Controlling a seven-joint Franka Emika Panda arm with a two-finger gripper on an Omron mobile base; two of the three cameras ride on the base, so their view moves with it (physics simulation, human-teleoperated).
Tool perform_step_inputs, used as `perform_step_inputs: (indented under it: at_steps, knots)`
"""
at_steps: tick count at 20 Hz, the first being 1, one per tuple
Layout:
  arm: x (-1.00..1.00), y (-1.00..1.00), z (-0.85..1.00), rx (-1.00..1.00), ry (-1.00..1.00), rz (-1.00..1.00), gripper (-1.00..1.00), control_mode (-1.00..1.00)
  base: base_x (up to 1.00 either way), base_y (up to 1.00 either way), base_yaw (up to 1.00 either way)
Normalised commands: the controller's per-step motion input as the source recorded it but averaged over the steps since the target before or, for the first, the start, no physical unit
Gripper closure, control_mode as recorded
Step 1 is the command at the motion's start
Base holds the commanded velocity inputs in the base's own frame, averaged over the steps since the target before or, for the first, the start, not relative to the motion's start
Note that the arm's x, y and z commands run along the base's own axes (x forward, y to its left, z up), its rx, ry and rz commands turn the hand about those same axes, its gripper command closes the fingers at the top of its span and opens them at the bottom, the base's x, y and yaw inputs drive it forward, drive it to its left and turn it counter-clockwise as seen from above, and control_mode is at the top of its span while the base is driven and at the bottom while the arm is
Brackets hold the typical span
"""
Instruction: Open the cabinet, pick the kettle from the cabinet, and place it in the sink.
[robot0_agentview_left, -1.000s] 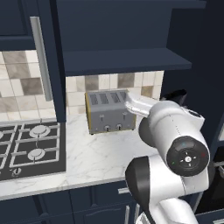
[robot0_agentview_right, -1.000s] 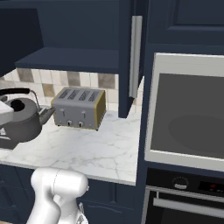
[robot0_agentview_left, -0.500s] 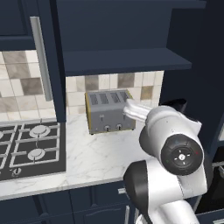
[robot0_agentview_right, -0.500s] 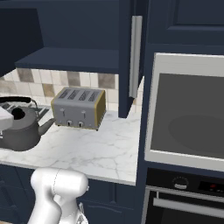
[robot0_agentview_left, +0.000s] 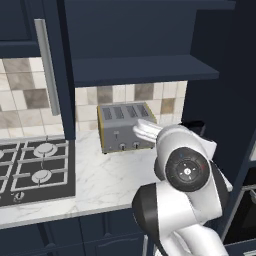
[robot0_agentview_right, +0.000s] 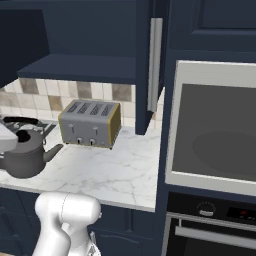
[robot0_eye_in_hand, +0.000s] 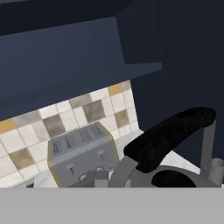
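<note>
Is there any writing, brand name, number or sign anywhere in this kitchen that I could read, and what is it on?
No readable text anywhere.
Toaster: small front knobs, no lettering to make out.
Oven: control panel shows a dial and a small red mark, too small to read.
Robot arm joint cap: small red and green marks around a centre dot, no words.
Kettle, hob and cabinet: plain surfaces, no labels.

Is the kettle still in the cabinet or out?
Out. The kettle hangs upright in front of the counter's edge, left of the toaster, below the open cabinet.
</note>
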Motion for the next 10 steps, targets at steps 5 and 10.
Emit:
perform_step_inputs:
  at_steps: [5, 10]
  knots:
    - [0.34, 0.00, -0.36, 0.00, -0.11, 0.06, 1.00, -1.00, 0.00, 0.00, 0.00]
    - [0.37, -0.01, -0.33, 0.00, -0.10, 0.09, 1.00, -1.00, 0.00, 0.00, 0.00]
